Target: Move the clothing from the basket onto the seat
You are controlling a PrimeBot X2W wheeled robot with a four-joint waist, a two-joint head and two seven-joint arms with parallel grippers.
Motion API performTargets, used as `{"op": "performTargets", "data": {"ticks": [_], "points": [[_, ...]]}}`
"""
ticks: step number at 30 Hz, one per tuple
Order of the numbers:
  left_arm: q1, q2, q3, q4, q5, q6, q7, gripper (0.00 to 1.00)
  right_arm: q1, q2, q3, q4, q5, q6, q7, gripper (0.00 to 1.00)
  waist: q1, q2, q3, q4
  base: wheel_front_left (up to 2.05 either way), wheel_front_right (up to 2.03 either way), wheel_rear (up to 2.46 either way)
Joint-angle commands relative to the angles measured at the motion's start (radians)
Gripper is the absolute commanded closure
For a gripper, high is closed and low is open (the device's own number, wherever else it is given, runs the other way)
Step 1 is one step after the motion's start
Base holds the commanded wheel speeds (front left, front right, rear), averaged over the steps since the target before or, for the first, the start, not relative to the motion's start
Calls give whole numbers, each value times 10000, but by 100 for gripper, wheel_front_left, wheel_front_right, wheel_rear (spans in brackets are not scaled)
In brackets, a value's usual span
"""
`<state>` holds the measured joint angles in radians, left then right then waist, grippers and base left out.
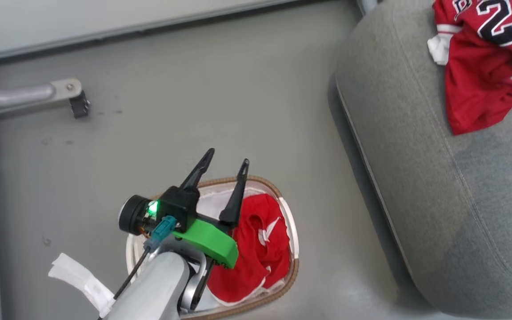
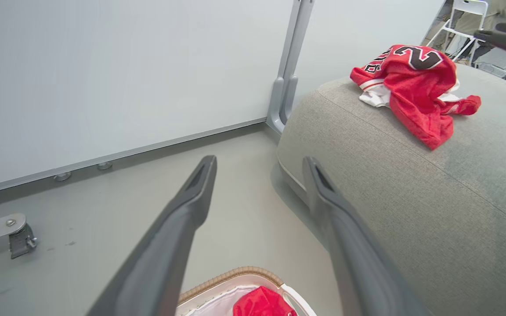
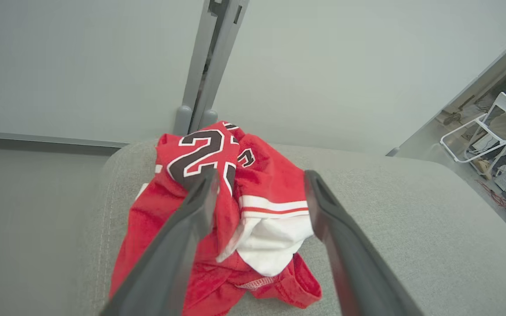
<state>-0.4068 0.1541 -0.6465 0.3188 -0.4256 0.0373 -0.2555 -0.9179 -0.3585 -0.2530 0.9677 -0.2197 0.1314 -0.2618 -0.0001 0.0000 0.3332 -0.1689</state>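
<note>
A red jersey (image 1: pixel 482 66) with black numerals lies crumpled on the grey seat (image 1: pixel 438 178), near its far end. My right gripper (image 3: pixel 260 175) hovers over that jersey (image 3: pixel 200 153), open, its fingers straddling the cloth without pinching it. A second red garment (image 1: pixel 260 249) with white trim sits in the basket (image 1: pixel 288 284) on the floor, on the white liner. My left gripper (image 1: pixel 228 156) stands open above the basket's far rim, holding nothing. The left wrist view shows this gripper (image 2: pixel 260 161) over the floor, with the basket rim (image 2: pixel 235 274) and the garment (image 2: pixel 262 305) at the bottom.
The seat's rounded edge (image 2: pixel 305 131) rises just right of the basket. A metal leg with a caster (image 1: pixel 71 95) juts out at the far left. A pale wall with a grey post (image 2: pixel 286 87) stands behind. A white folding chair (image 3: pixel 486 131) stands beyond the seat.
</note>
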Motion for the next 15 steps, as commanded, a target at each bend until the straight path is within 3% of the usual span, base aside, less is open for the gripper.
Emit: {"op": "performTargets", "data": {"ticks": [1, 15], "points": [[223, -18, 122, 69, -62, 57, -43, 0, 10, -16, 156, -118, 141, -14, -47, 0, 1, 0, -904, 447, 0, 0, 0], [1731, 47, 2655, -390, -31, 345, -88, 0, 1513, 1181, 1836, -2147, 1706, -14, -48, 0, 1, 0, -2150, 1819, 0, 0, 0]]}}
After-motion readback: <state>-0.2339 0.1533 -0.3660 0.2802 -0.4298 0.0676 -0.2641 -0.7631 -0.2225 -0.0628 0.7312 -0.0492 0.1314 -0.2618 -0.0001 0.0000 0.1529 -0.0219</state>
